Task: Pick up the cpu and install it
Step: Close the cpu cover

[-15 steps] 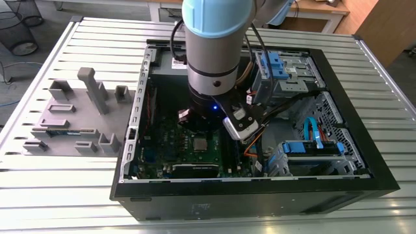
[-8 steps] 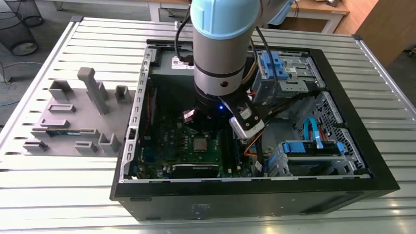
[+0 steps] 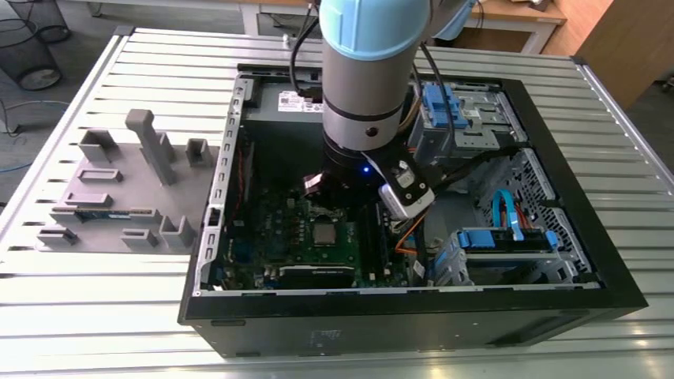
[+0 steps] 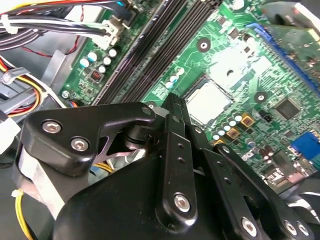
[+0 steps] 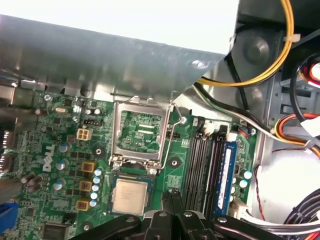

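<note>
Cables [image 4: 50, 25] and memory slots [image 5: 202, 160] crowd the motherboard [image 5: 65, 150] inside the open case [image 3: 421, 328] on a slatted metal worktop [image 3: 106, 316]. The cpu [image 5: 130, 196] sits in its socket beside the flipped-open frame [image 5: 140, 131], just beside the gripper [image 5: 172, 196], jaws together and empty. In the exterior view the arm [image 3: 364, 79] hides part of the board

Shiny silver-grey metal cpu [image 5: 130, 195]

We see a white logo [image 5: 48, 157] printed sideways on the board [image 5: 55, 125] in the first wrist view, with small white markings beside its parts, too fine to read. The cpu [image 5: 131, 196] bears faint print we cannot make out. In the exterior view, a white label [image 3: 298, 100] inside the case [image 3: 421, 316] and a sticker [image 3: 321, 339] on its outer wall are both illegible.
</note>
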Robot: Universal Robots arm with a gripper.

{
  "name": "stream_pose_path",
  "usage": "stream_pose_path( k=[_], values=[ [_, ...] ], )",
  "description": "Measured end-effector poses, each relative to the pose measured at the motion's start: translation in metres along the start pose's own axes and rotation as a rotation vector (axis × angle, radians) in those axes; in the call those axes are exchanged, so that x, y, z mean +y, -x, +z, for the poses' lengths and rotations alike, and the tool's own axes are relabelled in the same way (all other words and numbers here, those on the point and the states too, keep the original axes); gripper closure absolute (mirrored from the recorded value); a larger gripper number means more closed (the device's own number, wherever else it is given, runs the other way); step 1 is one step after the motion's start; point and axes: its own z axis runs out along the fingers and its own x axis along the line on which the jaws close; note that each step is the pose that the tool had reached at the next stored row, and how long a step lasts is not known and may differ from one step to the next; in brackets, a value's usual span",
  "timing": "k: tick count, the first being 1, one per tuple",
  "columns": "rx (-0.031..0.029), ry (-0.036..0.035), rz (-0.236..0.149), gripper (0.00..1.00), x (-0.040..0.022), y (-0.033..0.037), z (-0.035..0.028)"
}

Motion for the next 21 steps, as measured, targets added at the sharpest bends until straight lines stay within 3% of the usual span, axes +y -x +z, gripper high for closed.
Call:
stream_pose_path(
  k=[13, 21],
  values=[
    [-0.0002, 0.0024, -0.011, 0.89, 0.0172, 0.0102, 0.0018],
    [0.0000, 0.0084, -0.047, 0.89, 0.0203, 0.0119, 0.0027]
  ],
)
